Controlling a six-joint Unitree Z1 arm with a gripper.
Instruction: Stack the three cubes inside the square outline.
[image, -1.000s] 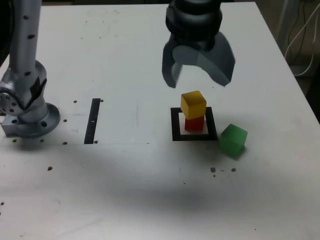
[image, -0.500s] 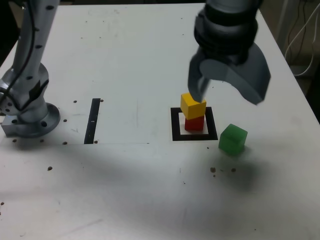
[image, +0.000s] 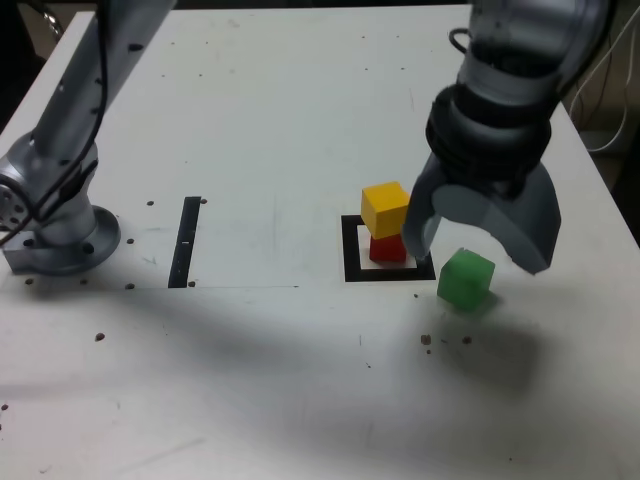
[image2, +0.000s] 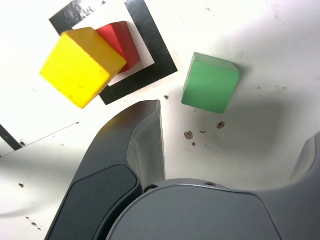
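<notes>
Moving down and toward the exterior view's right, the tool (image: 478, 232) now hangs with jaws apart over the green cube (image: 466, 279) on the table (image: 280, 120). Yellow cube (image: 385, 209) tops red cube (image: 388, 248) inside the outline (image: 350, 262).

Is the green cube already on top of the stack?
No, the green cube sits on the table beside the square outline.

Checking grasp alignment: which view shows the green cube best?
Wrist view: the green cube is large, unobstructed, clear of the square outline. The exterior view shows it smaller, on the table below the open gripper.
</notes>
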